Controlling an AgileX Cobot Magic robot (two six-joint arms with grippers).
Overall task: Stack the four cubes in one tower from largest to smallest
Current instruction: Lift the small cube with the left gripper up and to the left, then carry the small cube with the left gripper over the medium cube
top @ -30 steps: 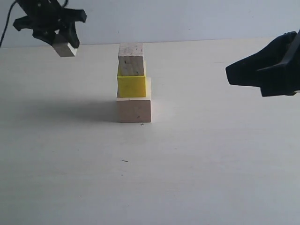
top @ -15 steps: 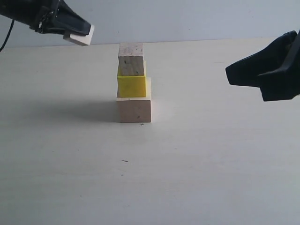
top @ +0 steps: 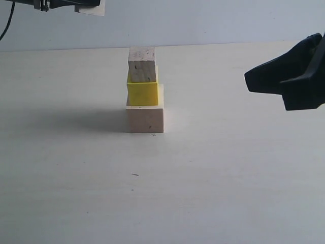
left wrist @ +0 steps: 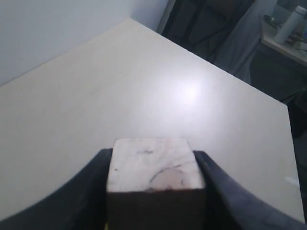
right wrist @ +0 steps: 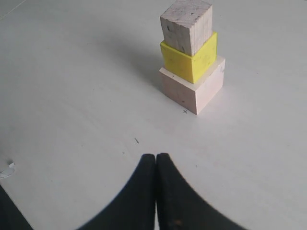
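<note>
**Risen with the tiny cube, up and to the left of the tower**

Over the last second my left arm has climbed and swung level. It is now almost out of the exterior view, at the top left corner. My left fingers are closed on the tiny cube, one on each side face. In the left wrist view its pale, lightly marked top faces the camera and it sits square between them. In the exterior view only its lower corner shows, at the top edge.

The tower stands unmoved in the middle of the counter, three high. The large pale cube is at the bottom, the yellow cube on it, and the medium pale cube on top. The upper two sit slightly toward the left edge of the base.

What matters next is where the tiny cube lies from the tower's bare top. It is higher than that top and well off to its left in the exterior view. How far nearer or farther it is, I cannot tell. I judge the move to be a sideways carry to the right until it hangs over the medium cube, then a straight descent. As a cube, it has no long side to line up, only its faces to square.

My right fingers are pressed together and empty, parked well apart on the right and pointing at the tower.
</note>
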